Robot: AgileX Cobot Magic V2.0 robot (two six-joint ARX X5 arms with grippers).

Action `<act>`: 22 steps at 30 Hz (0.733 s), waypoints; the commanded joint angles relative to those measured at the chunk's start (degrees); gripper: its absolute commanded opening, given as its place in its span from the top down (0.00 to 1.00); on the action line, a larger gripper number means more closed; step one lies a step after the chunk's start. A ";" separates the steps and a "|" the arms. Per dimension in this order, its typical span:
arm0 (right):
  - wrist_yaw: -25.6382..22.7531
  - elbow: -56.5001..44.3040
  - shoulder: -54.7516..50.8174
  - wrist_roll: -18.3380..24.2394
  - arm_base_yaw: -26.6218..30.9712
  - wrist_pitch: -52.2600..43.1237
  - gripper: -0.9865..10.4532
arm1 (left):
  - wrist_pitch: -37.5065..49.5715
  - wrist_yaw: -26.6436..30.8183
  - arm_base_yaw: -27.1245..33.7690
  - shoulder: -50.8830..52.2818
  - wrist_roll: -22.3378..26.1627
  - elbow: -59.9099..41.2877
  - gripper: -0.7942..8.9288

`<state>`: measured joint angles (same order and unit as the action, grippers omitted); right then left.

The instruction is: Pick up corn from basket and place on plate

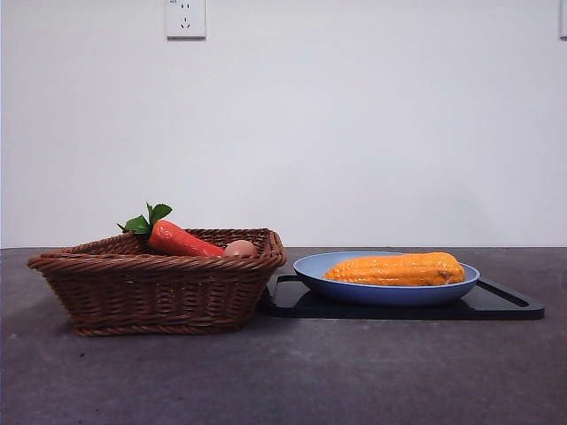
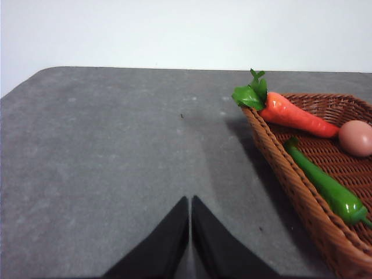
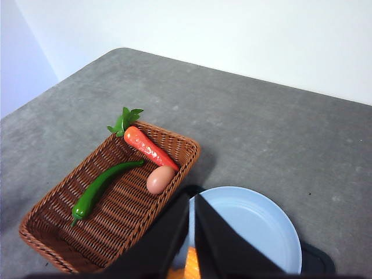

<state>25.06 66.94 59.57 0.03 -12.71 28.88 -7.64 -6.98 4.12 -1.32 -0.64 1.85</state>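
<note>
The yellow-orange corn [image 1: 396, 269] lies on its side in the light blue plate [image 1: 315, 266], free of any gripper. From the right wrist only a sliver of the corn [image 3: 190, 271] shows below the shut right gripper [image 3: 192, 200], which hangs high over the plate [image 3: 250, 226] and the edge of the brown wicker basket [image 3: 52, 238]. The basket [image 1: 159, 292] stands left of the plate. My left gripper [image 2: 190, 201] is shut and empty above bare table beside the basket [image 2: 290, 186]. No arm shows in the front view.
The plate rests on a flat black tray [image 1: 505, 301]. The basket holds a red-orange carrot [image 3: 149, 148] with green leaves, a green chili pepper [image 3: 99, 189] and a small pinkish egg [image 3: 160, 179]. Grey tabletop runs to a white wall.
</note>
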 commanded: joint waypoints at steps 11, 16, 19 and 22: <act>-0.07 0.57 0.22 0.46 -0.11 -0.63 0.91 | -2.60 0.15 0.15 1.07 -1.97 -1.66 0.91; -0.04 0.57 0.20 0.46 -0.13 -0.63 0.91 | -2.60 0.15 0.15 1.07 -1.97 -1.66 0.91; -0.04 0.57 0.20 0.46 -0.13 -0.63 0.91 | -2.60 0.15 0.15 1.07 -1.97 -1.66 0.91; -0.07 0.57 0.20 0.46 -0.13 -0.63 0.91 | -2.60 0.15 0.15 1.07 -1.97 -1.66 0.91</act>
<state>25.04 66.94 59.53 0.03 -12.69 28.88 -9.93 -6.85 4.12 -0.25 -2.39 1.78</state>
